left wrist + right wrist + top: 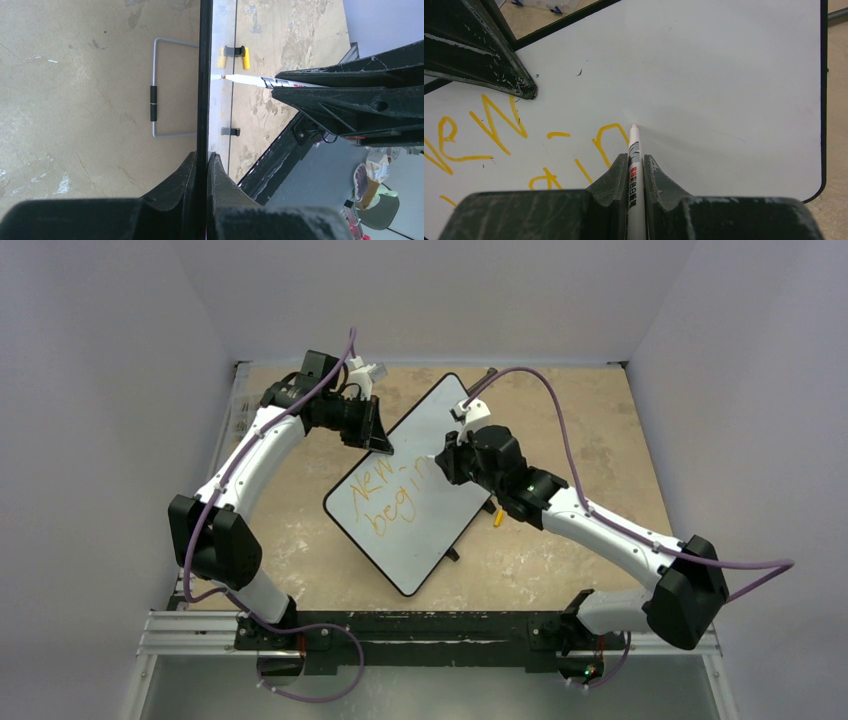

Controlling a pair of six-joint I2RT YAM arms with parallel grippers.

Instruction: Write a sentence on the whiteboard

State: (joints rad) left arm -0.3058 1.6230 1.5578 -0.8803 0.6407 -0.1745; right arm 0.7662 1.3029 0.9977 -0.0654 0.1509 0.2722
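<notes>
**boardwatcher:** So where's the sentence (385,495) at? Overhead I read "New" on one slanted line and "begin" under it, in orange. I'd call that roughly halfway, with the rest of that word and a third line to go.

**yam_fan:** Same read. It sits on the left half of the whiteboard (440,530), which is mid-table and turned diagonally to the arms. The right half is bare. My guess is the angle lets each arm reach its own side without crossing.

**boardwatcher:** And the pen (634,150)?

**yam_fan:** Its tip is down on the white surface, just right of the last orange stroke. The right gripper (635,162) has its jaws pinched tight on the barrel with no gap either side, and the nose and some of the barrel poke out. I reckon holding it tight like that stops the tip wobbling.

**boardwatcher:** What's the left gripper (202,160) for, then?

**yam_fan:** It works as a clamp. It's closed right down on the board's black rim at the far-left edge, one finger on each face. Probably so the board doesn't skate across the table (580,420) when the pen pushes.

**boardwatcher:** There's a small yellow bit (497,518) beside the right arm too.

**yam_fan:** Could be the cap, but it's too small to tell.
</notes>
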